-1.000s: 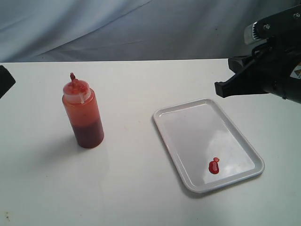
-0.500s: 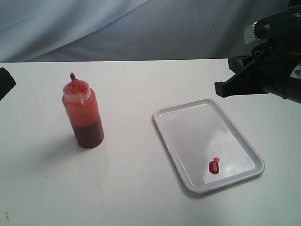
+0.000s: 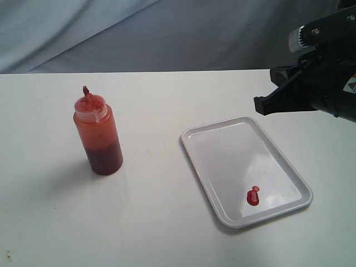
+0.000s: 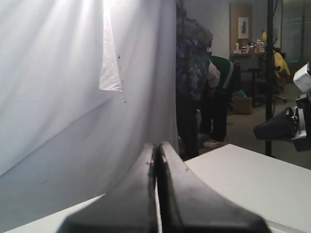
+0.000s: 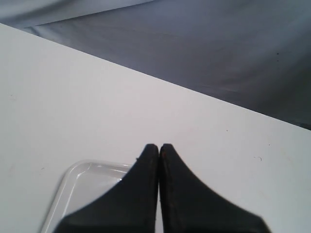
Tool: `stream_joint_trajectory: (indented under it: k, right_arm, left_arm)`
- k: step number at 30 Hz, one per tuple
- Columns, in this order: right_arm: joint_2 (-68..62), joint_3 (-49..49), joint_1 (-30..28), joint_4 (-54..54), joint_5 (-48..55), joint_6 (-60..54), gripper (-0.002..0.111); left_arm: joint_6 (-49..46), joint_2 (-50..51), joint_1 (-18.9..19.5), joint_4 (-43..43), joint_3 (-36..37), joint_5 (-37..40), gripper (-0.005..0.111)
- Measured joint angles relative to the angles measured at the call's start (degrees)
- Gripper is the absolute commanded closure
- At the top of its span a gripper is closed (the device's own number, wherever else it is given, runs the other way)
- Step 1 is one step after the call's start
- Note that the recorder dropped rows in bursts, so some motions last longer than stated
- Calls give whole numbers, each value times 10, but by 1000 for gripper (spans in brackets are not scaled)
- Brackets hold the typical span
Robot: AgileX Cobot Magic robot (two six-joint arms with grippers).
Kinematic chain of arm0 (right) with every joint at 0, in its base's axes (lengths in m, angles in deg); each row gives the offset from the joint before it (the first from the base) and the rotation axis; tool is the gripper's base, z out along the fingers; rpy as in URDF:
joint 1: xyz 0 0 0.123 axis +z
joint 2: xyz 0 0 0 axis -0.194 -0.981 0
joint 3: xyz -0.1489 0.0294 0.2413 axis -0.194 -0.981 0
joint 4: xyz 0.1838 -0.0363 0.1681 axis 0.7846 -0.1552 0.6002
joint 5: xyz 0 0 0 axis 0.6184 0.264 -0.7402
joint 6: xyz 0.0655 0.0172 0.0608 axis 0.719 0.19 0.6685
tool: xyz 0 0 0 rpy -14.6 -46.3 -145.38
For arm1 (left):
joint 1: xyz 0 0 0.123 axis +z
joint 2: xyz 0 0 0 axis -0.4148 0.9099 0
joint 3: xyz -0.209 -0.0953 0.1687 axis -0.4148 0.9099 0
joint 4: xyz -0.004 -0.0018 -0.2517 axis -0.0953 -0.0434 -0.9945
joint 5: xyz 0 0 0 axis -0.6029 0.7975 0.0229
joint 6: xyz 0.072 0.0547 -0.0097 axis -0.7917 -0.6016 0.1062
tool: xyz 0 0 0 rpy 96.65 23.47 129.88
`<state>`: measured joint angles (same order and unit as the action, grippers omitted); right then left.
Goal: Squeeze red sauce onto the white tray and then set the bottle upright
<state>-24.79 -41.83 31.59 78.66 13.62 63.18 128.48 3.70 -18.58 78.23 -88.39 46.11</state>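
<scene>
The bottle (image 3: pixel 98 133) stands upright on the white table at the left, red nozzle up, with dark red sauce (image 3: pixel 104 156) filling its lower part. To its right lies the white tray (image 3: pixel 233 153), with a small blob of red sauce (image 3: pixel 253 196) near its front corner. My right gripper (image 3: pixel 259 105) hovers shut and empty above the table beyond the tray's far right edge. In the right wrist view its gripper (image 5: pixel 159 145) points past a tray corner (image 5: pixel 73 182). My left gripper (image 4: pixel 156 144) is shut, empty, raised toward the backdrop, and out of the exterior view.
A grey-white cloth backdrop (image 3: pixel 167 33) hangs behind the table. The left wrist view shows the table's far edge (image 4: pixel 233 165), people and room clutter beyond the cloth, and the right arm (image 4: pixel 284 127).
The dark piece of the left arm at the exterior view's left edge has moved out of view. The bottle, the tray and the right arm have stayed put.
</scene>
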Motion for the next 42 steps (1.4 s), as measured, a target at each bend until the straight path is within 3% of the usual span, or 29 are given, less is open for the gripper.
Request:
stream_joint_trajectory:
  k: [13,24,28,32,36,42]
  right_arm:
    - [0,0,0,0,0,0,108]
    - [0,0,0,0,-2,0,108]
    - [0,0,0,0,-2,0,108]
    - [0,0,0,0,-2,0,108]
    - [0,0,0,0,-2,0,108]
    - [0,0,0,0,-2,0,108]
  left_arm:
    - [137,-316,0,-1,96,233,106]
    - [143,-317,0,-22,101,256,106]
    - [-140,-317,0,-354,126,266,106]
    - [-386,-317,0,-614,152,338,106]
    - [-560,-317,0,-695,156,437,106]
    - [-661,-317,0,-703,156,534,106]
